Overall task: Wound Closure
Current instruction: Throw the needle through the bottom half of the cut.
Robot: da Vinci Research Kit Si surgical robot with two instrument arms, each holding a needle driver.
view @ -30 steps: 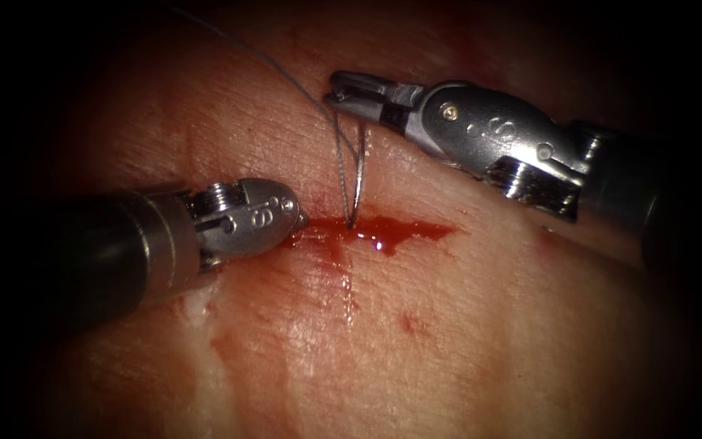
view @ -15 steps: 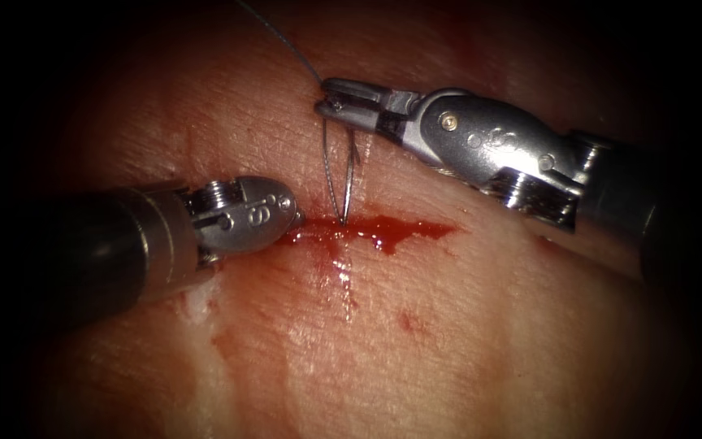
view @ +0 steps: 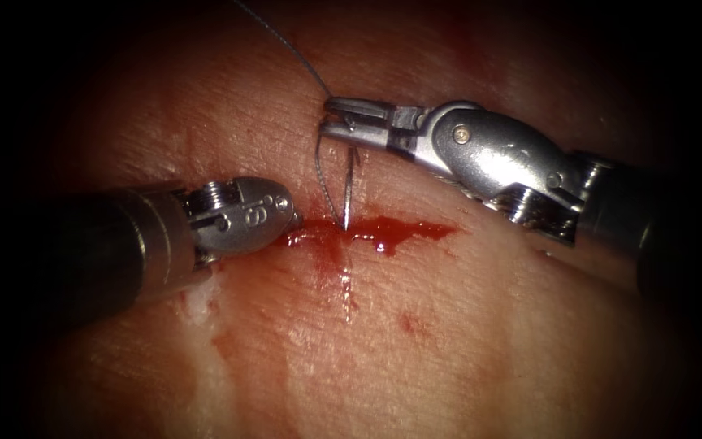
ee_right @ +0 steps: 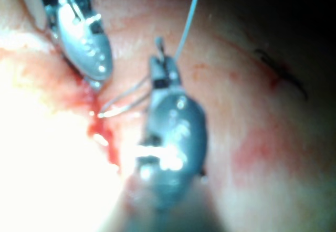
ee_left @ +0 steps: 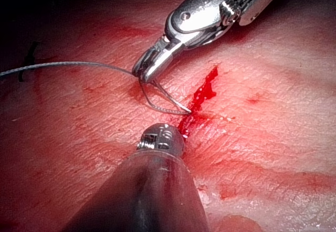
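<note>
The thin curved steel needle is gripped near its rear end by the right tool at centre frame, its tip in the red-filled cut. The left tool's state cannot be told.

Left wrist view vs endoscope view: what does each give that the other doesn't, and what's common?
Left wrist view: a dark mark on the tissue near the thread.
Endoscope view: the left arm's hand side-on, lettering visible, at the left end of the cut; what it holds cannot be told.
Both: the right arm's hand shut on the needle near its thread end, tip in the red fluid at the cut; depth unclear.
</note>
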